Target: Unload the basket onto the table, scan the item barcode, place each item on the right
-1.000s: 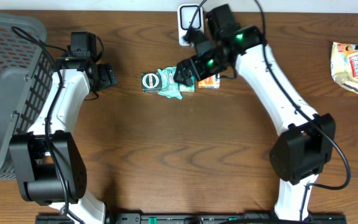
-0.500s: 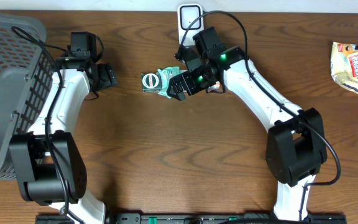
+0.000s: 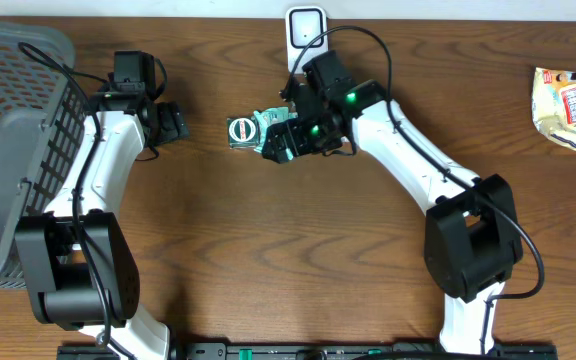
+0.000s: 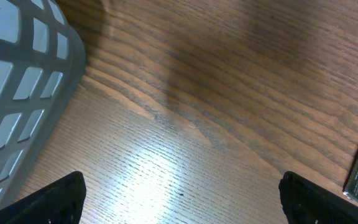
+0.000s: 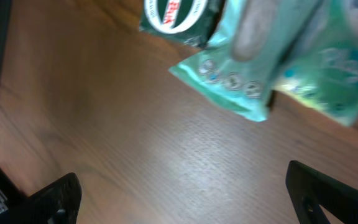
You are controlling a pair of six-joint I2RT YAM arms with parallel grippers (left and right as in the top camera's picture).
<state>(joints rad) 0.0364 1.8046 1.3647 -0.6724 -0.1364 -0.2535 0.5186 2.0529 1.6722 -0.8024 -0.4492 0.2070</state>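
the right arm rises from its base at the near edge of the table (image 3: 268, 260), its white link slanting up and to the left, and bends at the wrist so the right gripper (image 3: 276, 148) points down-left over the middle of the table. its jaws stand wide apart with nothing between them; in the wrist view the two dark fingertips (image 5: 51, 196) sit at the bottom corners over bare wood. just ahead of them lies the teal packet (image 5: 272, 68), crumpled and blurred, lying beside the dark green pack (image 5: 173, 15) with a round red and white logo. from overhead the gripper overlaps the right end of the teal packet (image 3: 266, 128); whether it touches cannot be told.

the white scanner (image 3: 306, 24) stands at the far edge, just behind the right wrist.

the left arm reaches straight up from its base, elbow bent, and the left gripper (image 3: 175, 122) points right toward the dark green pack (image 3: 241, 130), apart from it. its jaws are also spread wide and empty, above bare wood beside the grey basket (image 4: 17, 93).

a snack bag (image 3: 565, 108) lies well apart at the far right.
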